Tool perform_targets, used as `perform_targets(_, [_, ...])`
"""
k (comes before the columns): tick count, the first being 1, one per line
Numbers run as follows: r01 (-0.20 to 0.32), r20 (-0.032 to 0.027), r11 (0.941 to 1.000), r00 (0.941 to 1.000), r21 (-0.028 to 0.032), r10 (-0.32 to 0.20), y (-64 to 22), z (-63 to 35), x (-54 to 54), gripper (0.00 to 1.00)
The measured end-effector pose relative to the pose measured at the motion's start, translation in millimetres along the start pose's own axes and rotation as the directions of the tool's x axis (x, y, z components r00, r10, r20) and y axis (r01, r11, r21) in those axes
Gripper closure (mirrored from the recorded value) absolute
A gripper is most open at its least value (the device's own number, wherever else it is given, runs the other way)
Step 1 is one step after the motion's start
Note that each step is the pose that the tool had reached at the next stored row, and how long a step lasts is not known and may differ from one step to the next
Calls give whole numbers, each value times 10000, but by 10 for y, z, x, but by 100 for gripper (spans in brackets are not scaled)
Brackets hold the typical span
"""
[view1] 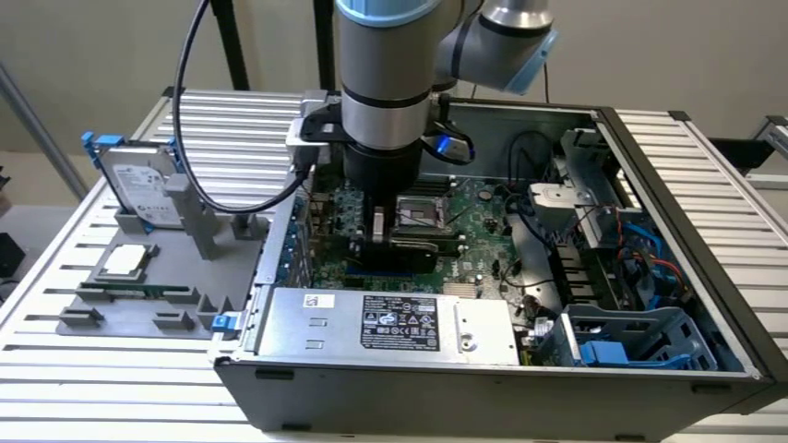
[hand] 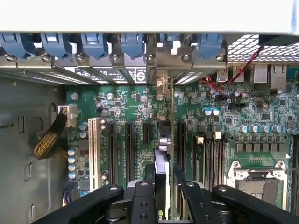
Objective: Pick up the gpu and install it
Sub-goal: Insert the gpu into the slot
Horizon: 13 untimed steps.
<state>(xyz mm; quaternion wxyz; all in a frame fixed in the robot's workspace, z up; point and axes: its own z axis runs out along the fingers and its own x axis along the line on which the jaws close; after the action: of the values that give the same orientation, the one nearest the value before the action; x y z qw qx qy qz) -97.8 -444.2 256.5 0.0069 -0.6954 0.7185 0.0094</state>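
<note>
Inside the open grey computer case [view1: 493,388] in the exterior view, your arm reaches straight down over the green motherboard [view1: 481,208]; its black gripper [view1: 391,242] is clenched on the thin black expansion card, the gpu [view1: 412,254], held on edge low over the board; at nine o'clock from the case, a grey holder tray [view1: 129,309] carries a silver hard drive with blue rails [view1: 133,180] standing upright and a small square silver chip [view1: 127,261] lying flat.

Through the wrist view, you see the gripper's black fingers [hand: 142,198] closed around the gpu [hand: 162,158], seen edge-on, its silver bracket [hand: 163,88] meeting the rear slot openings, between two black expansion slots [hand: 128,151]; at four o'clock from the card sits the empty silver CPU socket [hand: 254,179].
</note>
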Motion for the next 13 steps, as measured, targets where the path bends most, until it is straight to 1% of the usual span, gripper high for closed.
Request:
perform_targets(6, [-12,-2,10000,10000,-1,12,11,31,1,100])
perform_targets(8, [-15,9,10000,10000,5,15,12,41,1,100])
perform_targets(13, [-20,-3,10000,10000,0,20,15,49,2,100])
